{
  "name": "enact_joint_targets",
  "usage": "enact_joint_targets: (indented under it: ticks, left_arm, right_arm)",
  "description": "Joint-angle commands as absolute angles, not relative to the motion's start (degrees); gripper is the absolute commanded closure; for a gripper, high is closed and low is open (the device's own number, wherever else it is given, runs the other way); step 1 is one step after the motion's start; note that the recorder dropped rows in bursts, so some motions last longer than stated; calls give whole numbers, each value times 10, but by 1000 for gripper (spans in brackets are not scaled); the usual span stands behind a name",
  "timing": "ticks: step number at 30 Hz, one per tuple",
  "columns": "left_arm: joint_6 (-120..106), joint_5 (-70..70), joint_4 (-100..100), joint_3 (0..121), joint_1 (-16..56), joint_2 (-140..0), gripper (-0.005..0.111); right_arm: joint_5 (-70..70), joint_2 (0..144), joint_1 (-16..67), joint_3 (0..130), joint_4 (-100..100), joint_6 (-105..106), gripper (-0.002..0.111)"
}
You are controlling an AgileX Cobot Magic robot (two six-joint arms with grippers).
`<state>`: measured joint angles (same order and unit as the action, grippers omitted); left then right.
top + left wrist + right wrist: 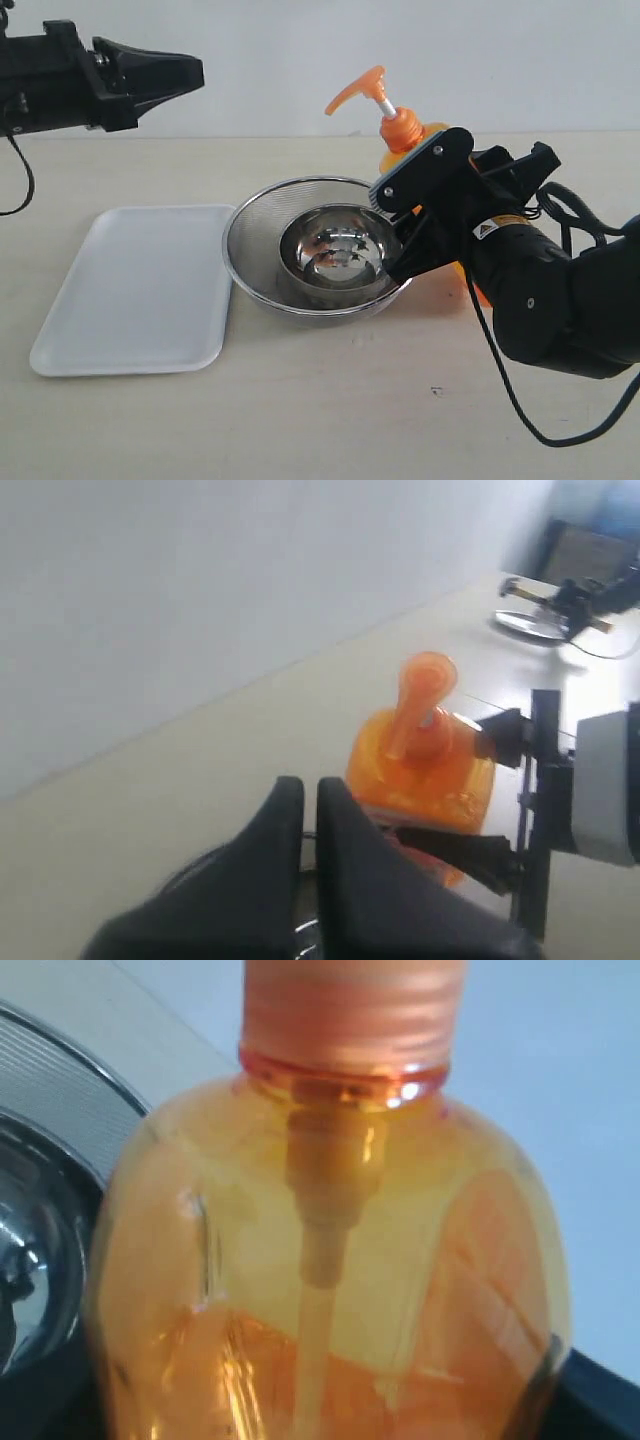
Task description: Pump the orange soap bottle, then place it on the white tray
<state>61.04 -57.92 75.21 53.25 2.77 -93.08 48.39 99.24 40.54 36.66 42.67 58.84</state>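
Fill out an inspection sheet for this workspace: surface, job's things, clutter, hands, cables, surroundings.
Surface: pale table, one small dark speck near the front.
Job's things: orange soap bottle upright behind the strainer's right side; white tray flat on the table, nothing on it.
Clutter: mesh strainer beside the tray, steel bowl sitting inside it.
Hands: left hand shut, empty, raised in the air; right hand closed around the bottle's body.
Cables: black cable hanging at the exterior view's left edge; another looping over the table front right.
Surroundings: plain white wall; blurred gear at the table's far end in the left wrist view.
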Motion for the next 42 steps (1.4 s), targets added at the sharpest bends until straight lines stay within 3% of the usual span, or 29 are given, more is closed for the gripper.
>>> enact_joint_targets:
  ticks: [1, 14, 27, 42]
  left_arm:
    - [610, -647, 826, 598, 41, -992, 102]
    - [652, -693, 846, 755, 59, -1112, 102]
    - [661, -677, 846, 797, 125, -1161, 102]
    - [696, -700, 857, 796, 129, -1161, 102]
  right_arm:
    - [507, 983, 405, 367, 407, 590, 108]
    - [509, 983, 405, 367, 397, 581, 108]
    - [516, 983, 405, 367, 396, 573, 108]
    - [520, 983, 405, 367, 396, 573, 108]
